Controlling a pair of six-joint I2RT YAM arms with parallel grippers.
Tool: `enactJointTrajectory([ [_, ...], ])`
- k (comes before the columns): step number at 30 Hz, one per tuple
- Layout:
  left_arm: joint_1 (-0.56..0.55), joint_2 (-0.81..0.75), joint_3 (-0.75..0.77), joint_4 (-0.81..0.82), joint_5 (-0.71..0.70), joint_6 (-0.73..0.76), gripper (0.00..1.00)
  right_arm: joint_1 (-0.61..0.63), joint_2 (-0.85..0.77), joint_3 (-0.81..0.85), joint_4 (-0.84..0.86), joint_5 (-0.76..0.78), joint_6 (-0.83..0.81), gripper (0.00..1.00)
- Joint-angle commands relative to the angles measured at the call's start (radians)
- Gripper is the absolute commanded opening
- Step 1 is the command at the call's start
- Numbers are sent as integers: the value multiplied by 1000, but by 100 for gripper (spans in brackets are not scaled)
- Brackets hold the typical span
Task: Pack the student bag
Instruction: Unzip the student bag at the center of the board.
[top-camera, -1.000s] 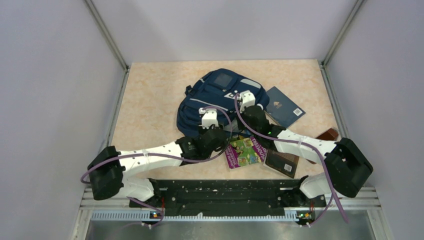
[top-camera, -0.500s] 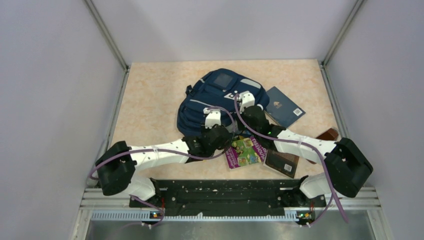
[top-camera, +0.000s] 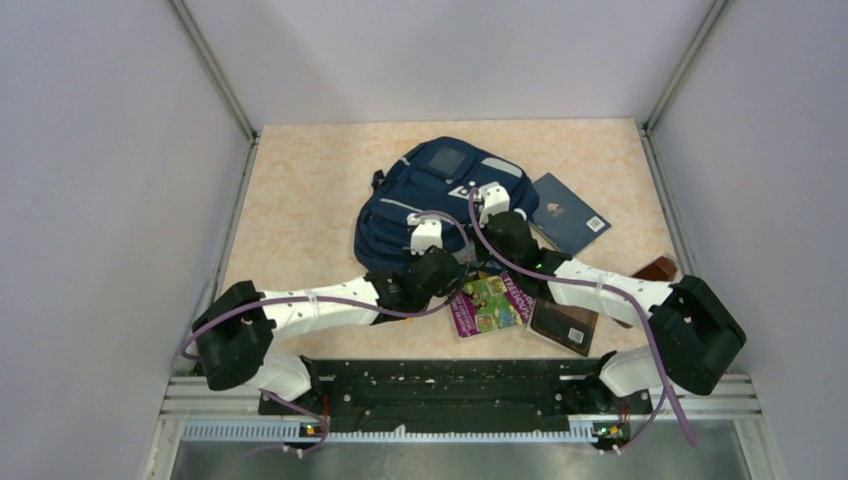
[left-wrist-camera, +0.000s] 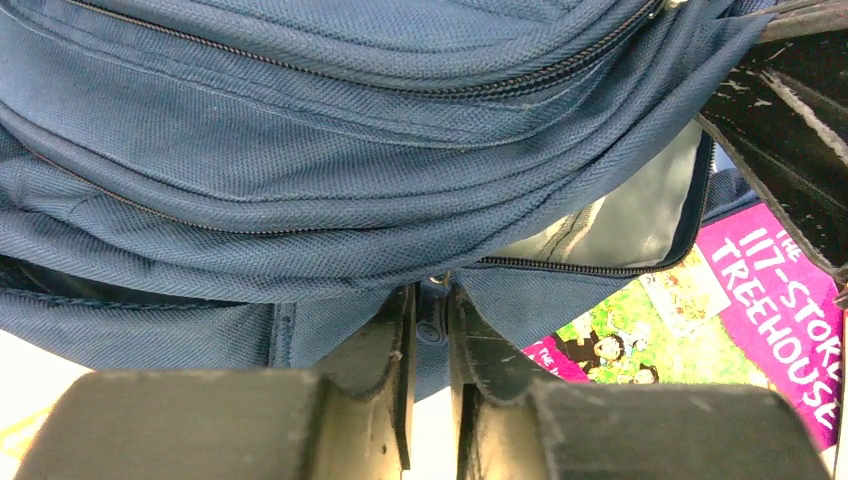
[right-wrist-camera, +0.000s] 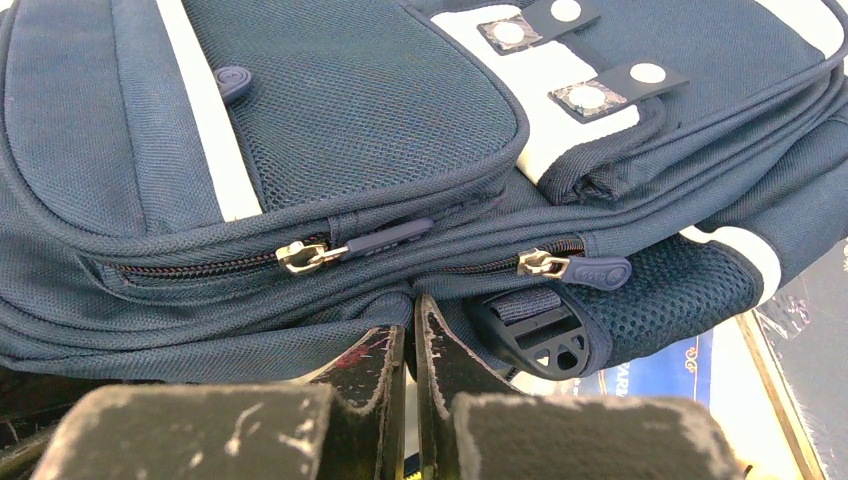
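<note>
From above, the student bag (top-camera: 430, 190) lies flat in the middle of the table (top-camera: 300, 200), front pocket up. Both my arms reach in to its near edge. My left gripper (top-camera: 428, 228) is at the bag's near side and my right gripper (top-camera: 490, 197) at its right side, but I cannot see the fingers of either from up here. A blue book (top-camera: 570, 215) lies just right of the bag. A purple and green book (top-camera: 490, 300) lies near its lower edge, with a dark brown book (top-camera: 563, 322) beside it.

Through my left wrist camera, the navy fabric of the student bag (left-wrist-camera: 300, 150) fills most of the view in heavy folds. An open zip to the right shows the light grey lining (left-wrist-camera: 620, 215). My left gripper (left-wrist-camera: 432, 300) is clenched on a small dark blue zipper pull (left-wrist-camera: 432, 328), which sits between the two fingers. The purple and green book (left-wrist-camera: 740, 300) shows under the bag's edge on the right.

Through my right wrist camera, I look along the side of the student bag (right-wrist-camera: 350, 110), with its mesh pocket and white patches (right-wrist-camera: 540, 70). My right gripper (right-wrist-camera: 410, 305) is clenched, its tips pressed to the bag's lower seam. I cannot tell whether any fabric is caught between them. Two metal zip sliders (right-wrist-camera: 300, 255) sit just above my fingertips and a black buckle (right-wrist-camera: 535, 335) just to their right.
</note>
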Motion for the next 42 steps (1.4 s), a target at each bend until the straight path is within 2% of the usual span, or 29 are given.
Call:
enactJointTrajectory([
  [1, 16, -29, -13, 60, -15, -1, 12, 6, -31, 51, 81, 28, 49, 0],
  [3, 20, -45, -23, 61, -15, -3, 1, 6, -34, 51, 77, 39, 43, 0],
  [4, 22, -56, -28, 60, -14, -3, 0, 6, -35, 51, 75, 44, 39, 0],
  [14, 91, -151, -56, 10, -14, 39, 0, -1, -74, 62, 39, 125, -9, 0],
  [31, 245, -339, -50, -59, 64, 199, 0, -92, -100, 38, 24, 106, -18, 0],
  [42, 359, -321, -34, -94, 83, 274, 0, -95, -111, 29, 47, 79, -31, 0],
])
